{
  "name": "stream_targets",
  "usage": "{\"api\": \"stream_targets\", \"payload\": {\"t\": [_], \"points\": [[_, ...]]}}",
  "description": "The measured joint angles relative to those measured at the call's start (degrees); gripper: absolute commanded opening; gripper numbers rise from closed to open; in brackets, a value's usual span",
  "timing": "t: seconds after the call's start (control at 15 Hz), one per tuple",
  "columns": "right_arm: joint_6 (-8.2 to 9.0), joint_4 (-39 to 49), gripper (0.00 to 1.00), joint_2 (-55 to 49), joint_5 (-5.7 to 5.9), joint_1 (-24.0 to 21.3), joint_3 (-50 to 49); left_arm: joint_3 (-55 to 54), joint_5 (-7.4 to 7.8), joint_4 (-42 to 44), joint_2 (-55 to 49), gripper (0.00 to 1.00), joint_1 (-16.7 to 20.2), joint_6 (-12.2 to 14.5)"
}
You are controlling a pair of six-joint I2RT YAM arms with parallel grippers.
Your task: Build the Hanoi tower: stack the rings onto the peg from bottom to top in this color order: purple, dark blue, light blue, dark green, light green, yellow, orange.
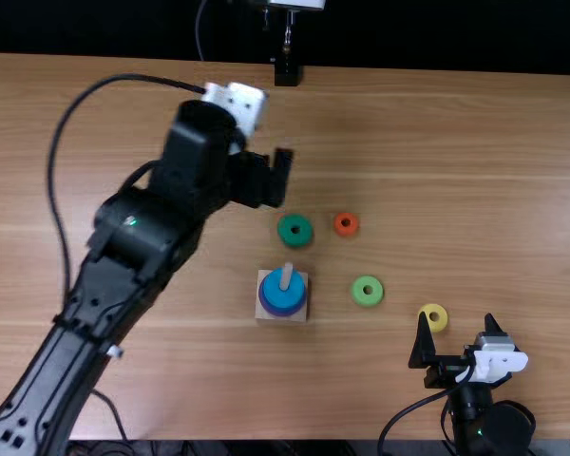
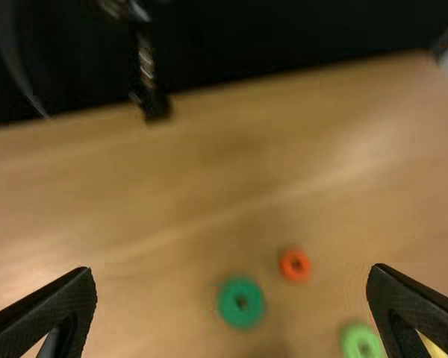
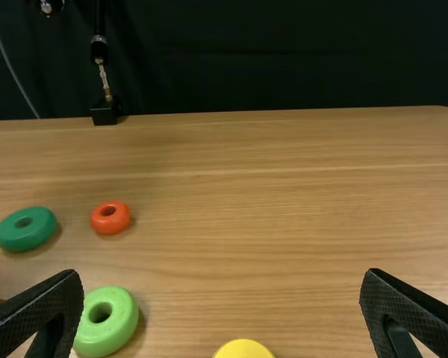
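Note:
My left gripper is high over the table, beyond the peg; in the left wrist view the left gripper is open and holds nothing. Around the peg on its square base lies a light blue ring, above a darker blue-purple edge. The dark green ring, orange ring, light green ring and yellow ring lie flat on the table. Near the yellow ring is my right gripper; the right wrist view shows the right gripper open and bare.
A black stand foot is at the table's far edge. The left arm stretches over the left part of the wooden table, its cable looping out beside it.

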Motion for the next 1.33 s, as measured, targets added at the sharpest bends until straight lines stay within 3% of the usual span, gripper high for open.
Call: {"api": "stream_targets", "payload": {"t": [0.27,0.47,0.67,0.87,1.07,1.33], "points": [[-0.02,0.0,1.00,0.0,0.04,0.0,0.0,-31.1,-0.74,22.6,-22.5,1.00,14.3,0.0],[0.02,-0.1,1.00,0.0,0.02,0.0,0.0,-51.1,-1.36,27.0,-43.2,1.00,21.8,-0.1],[0.00,0.0,1.00,0.0,0.02,0.0,0.0,-71.4,-1.49,27.3,-59.1,1.00,22.8,0.0],[0.00,0.0,1.00,0.0,0.04,0.0,0.0,-84.7,-1.53,31.7,-70.9,1.00,22.8,0.0],[0.02,0.0,1.00,0.0,0.00,0.0,0.0,-90.7,-1.46,32.8,-81.5,1.00,22.8,0.2],[0.04,-0.1,1.00,0.0,0.02,0.0,0.0,-93.4,-0.13,32.6,-87.1,1.00,22.8,5.0]]}}
